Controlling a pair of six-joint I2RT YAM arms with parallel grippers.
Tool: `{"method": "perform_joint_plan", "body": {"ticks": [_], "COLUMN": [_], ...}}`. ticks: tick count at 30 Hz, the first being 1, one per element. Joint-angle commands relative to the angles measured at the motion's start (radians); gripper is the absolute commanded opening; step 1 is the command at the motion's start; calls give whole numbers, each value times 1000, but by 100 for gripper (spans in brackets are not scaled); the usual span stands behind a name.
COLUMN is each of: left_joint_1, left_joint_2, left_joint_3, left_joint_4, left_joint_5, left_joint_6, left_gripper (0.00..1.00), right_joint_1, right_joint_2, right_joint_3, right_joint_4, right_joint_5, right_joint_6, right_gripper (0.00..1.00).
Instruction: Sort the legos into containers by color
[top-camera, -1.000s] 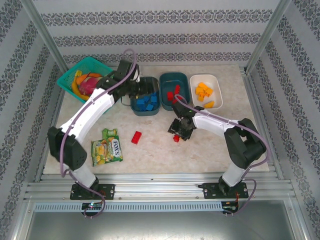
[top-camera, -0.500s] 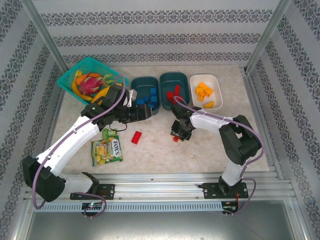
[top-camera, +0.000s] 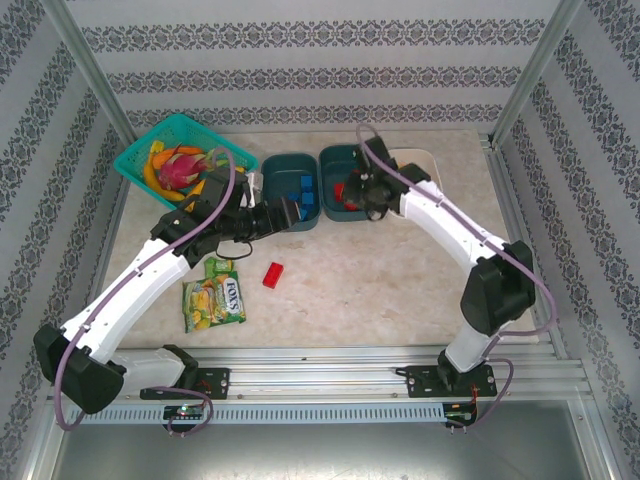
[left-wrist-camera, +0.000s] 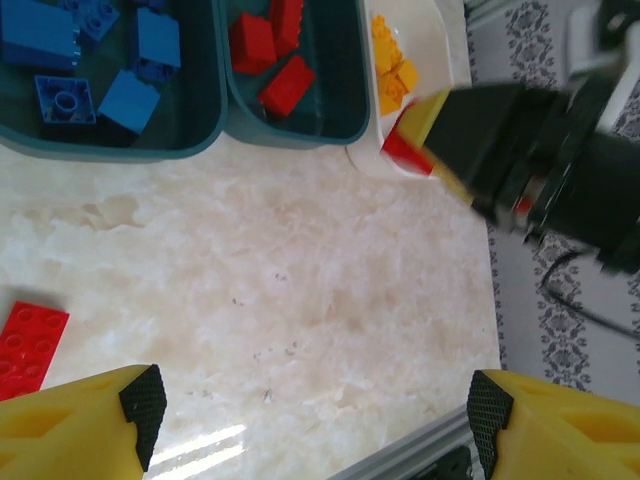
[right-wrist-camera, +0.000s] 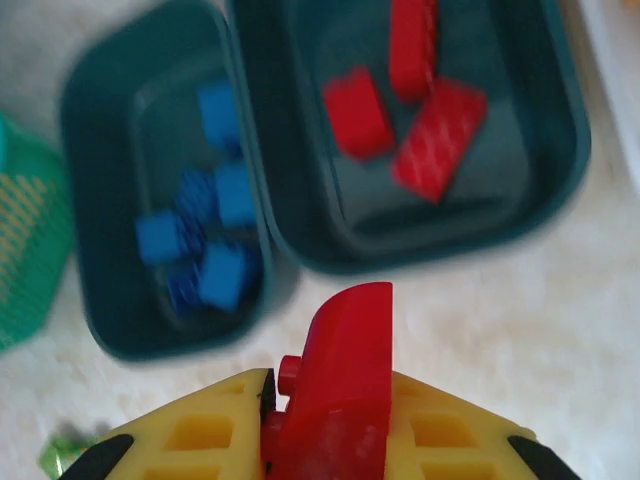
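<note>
We see a pale marbled table (top-camera: 400, 290) carrying a mesh basket (top-camera: 150, 136), two teal tubs (top-camera: 272, 161), a white tub (top-camera: 418, 157), a green snack packet (top-camera: 213, 297) and one loose red brick (top-camera: 273, 275).

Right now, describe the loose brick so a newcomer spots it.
Find the green snack packet at the table's near-left. Just right of it lies a red brick, flat and alone, the one brick lying on bare tabletop.
</note>
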Motion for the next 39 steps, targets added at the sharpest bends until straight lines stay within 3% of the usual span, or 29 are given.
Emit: {"method": "perform_joint_plan", "body": {"ticks": [1, 7, 11, 18, 23, 30, 39], "left_joint_1": [-8, -7, -7, -7, -7, -8, -7], "left_joint_2": [28, 97, 138, 140, 132, 144, 110], "left_joint_3": [34, 21, 36, 33, 12, 18, 24], "left_joint_4": [84, 195, 209, 185, 186, 190, 114], "left_joint_5": [-44, -59, -66, -90, -101, -104, -148], "left_joint_6": [-48, -90, -92, -89, -100, -99, -85], "left_gripper": [82, 82, 81, 81, 81, 81, 82], "right_joint_1": [-54, -131, -164, -185, -178, -160, -127], "right_joint_2": [156, 491, 686, 895, 927, 905, 660], "right_joint_3": [124, 523, 766, 979, 998, 993, 848], "right_joint_4": [33, -43, -123, -177, -209, -271, -222], "right_joint_5": [-56, -218, -259, -361, -356, -320, -223], "right_joint_6": [-147, -184, -176, -122, -118, -155, -226], "right_gripper": [4, 3, 3, 5, 9, 30, 43]}}
